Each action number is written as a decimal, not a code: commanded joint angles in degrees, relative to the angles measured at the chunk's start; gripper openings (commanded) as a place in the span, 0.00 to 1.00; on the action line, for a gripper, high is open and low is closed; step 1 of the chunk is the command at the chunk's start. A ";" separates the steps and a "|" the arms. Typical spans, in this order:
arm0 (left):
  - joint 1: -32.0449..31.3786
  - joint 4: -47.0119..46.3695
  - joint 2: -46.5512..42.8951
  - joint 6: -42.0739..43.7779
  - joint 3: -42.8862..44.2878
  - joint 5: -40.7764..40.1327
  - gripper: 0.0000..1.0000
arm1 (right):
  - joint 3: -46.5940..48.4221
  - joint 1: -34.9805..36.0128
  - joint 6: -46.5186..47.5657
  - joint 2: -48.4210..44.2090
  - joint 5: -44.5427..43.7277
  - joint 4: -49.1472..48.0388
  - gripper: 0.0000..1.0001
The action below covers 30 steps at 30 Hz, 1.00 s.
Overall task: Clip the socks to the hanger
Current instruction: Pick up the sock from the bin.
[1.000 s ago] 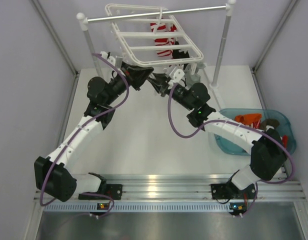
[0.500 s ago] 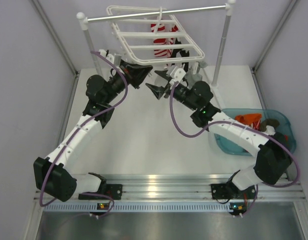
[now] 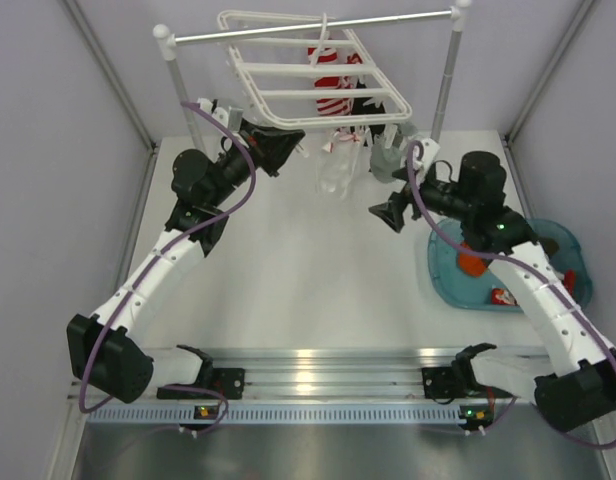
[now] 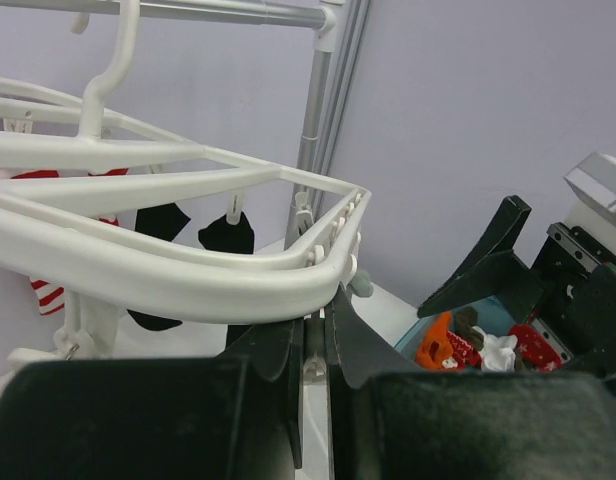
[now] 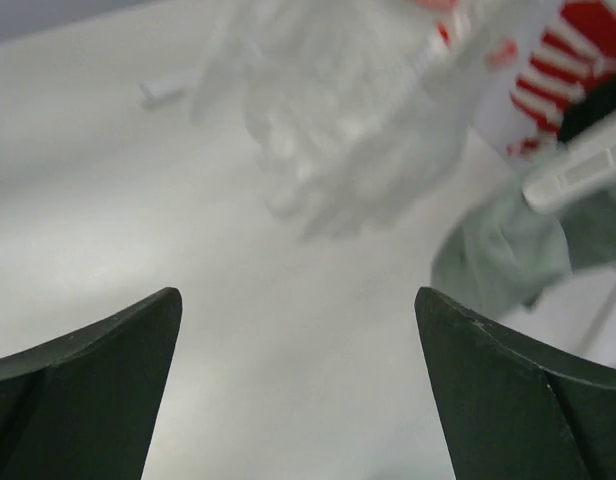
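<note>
White plastic hanger (image 4: 188, 285) rim sits clamped in the left pincer (image 4: 315, 322); that wrist view shows black socks (image 4: 226, 235) hanging beyond. Fingers spread and empty, the right pincer (image 5: 296, 295) faces a blurred white sock (image 5: 338, 150) and grey sock (image 5: 498, 265).

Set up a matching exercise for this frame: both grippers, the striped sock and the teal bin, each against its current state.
Things:
1. left gripper
2. right gripper
3. red-and-white striped fabric sock
4. teal plastic bin

States:
A. holds loose socks
B. open, holding nothing
C. shut on the rim of the white plastic hanger frame
D. hangs under the frame

Pairs: 1-C, 2-B, 3-D, 4-A
</note>
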State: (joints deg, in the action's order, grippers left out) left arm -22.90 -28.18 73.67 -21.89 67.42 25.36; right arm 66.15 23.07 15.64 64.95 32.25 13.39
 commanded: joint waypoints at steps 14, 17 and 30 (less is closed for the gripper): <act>0.31 1.90 -0.72 2.20 2.01 -0.49 0.00 | -0.58 -49.88 46.50 15.81 2.83 47.45 0.80; 0.31 2.17 -0.72 2.38 2.28 -0.58 0.00 | -4.18 -49.88 40.82 17.93 -3.66 35.97 0.76; 0.31 1.20 0.69 2.20 2.37 -0.84 0.00 | -9.37 -49.53 27.43 26.01 -10.63 20.72 0.68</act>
State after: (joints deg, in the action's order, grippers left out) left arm -22.92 -26.28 73.67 -20.40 67.85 25.02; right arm 57.14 -26.44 46.30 90.00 22.70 39.29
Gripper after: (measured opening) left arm 0.093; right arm 0.683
